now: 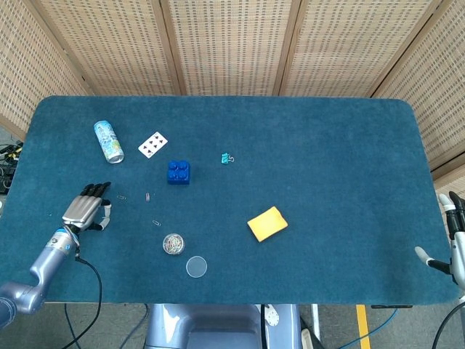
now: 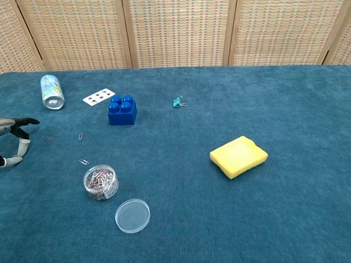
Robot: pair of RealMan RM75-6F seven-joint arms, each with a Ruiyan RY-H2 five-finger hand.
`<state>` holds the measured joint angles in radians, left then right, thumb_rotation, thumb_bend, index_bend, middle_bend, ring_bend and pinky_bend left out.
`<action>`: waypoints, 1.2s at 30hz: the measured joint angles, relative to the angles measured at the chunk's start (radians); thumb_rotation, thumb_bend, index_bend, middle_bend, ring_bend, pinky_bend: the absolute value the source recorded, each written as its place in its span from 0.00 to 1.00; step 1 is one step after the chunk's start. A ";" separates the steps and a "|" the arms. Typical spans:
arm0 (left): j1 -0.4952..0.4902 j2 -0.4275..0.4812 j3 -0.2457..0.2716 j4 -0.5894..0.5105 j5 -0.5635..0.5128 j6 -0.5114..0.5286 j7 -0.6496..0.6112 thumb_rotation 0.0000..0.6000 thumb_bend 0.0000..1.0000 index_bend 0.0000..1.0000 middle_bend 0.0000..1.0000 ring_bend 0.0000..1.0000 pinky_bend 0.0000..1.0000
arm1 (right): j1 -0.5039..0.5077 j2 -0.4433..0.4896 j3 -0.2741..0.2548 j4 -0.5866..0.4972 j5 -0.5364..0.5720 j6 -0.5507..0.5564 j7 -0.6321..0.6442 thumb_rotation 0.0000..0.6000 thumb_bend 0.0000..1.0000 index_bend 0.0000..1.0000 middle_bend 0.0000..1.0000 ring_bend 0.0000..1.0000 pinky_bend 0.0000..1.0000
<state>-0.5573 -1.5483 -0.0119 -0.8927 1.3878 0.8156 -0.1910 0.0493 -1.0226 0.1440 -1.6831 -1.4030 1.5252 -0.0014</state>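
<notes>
**Left Robot Hand Beside Loose Paper Clips at the Near-Left Edge**

Woven screen panels point(image 1: 232, 43) closed off the far side, and a blue felt worktop point(image 1: 327, 145) carried everything. The left robot hand point(image 1: 86, 209) lay palm down near the left edge, fingers stretched forward and slightly apart, holding a paper clip between thumb and index finger. Just beyond its fingertips lay a loose paper clip point(image 1: 120, 197), with a second clip point(image 1: 148, 195) further right and a third clip point(image 1: 156, 222) nearer. The right robot hand point(image 1: 452, 240) showed only partly past the right edge of the worktop; whether its fingers were spread or closed could not be told.

Other items noted: a clear tub of clips point(image 1: 173, 243) with its lid point(image 1: 195, 267) off beside it, a blue brick point(image 1: 178, 171), a can on its side point(image 1: 108, 141), a playing card point(image 1: 152, 144), a teal binder clip point(image 1: 227, 158) and a yellow sponge point(image 1: 267, 223).

Risk, in my judgement: the clips were thin, flat and sunk in the felt, so fingertips would likely skid over one or push it away. A sweep to the right might tip the open tub and scatter its contents.

Room: the left hand sat near the left and near edges, with little margin there. Open felt lay ahead and to its right as far as the clips, and the right half of the worktop held only the sponge.
</notes>
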 measured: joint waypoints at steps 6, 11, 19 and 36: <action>0.001 0.002 -0.001 -0.005 0.000 0.003 0.004 1.00 0.40 0.61 0.00 0.00 0.00 | 0.000 0.001 0.000 0.000 0.000 0.001 0.002 1.00 0.00 0.00 0.00 0.00 0.00; 0.002 0.009 -0.003 -0.015 0.001 0.011 0.005 1.00 0.40 0.61 0.00 0.00 0.00 | -0.002 0.002 0.000 -0.001 -0.001 0.003 0.003 1.00 0.00 0.00 0.00 0.00 0.00; 0.002 0.057 -0.011 -0.089 0.013 0.047 0.024 1.00 0.41 0.62 0.00 0.00 0.00 | -0.005 0.006 0.001 -0.004 -0.002 0.009 0.011 1.00 0.00 0.00 0.00 0.00 0.00; -0.023 0.203 -0.038 -0.480 0.015 0.106 0.264 1.00 0.41 0.62 0.00 0.00 0.00 | -0.011 0.017 0.004 -0.005 -0.004 0.016 0.039 1.00 0.00 0.00 0.00 0.00 0.00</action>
<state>-0.5803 -1.3450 -0.0498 -1.3723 1.4026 0.9215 0.0729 0.0386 -1.0053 0.1480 -1.6885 -1.4067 1.5414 0.0380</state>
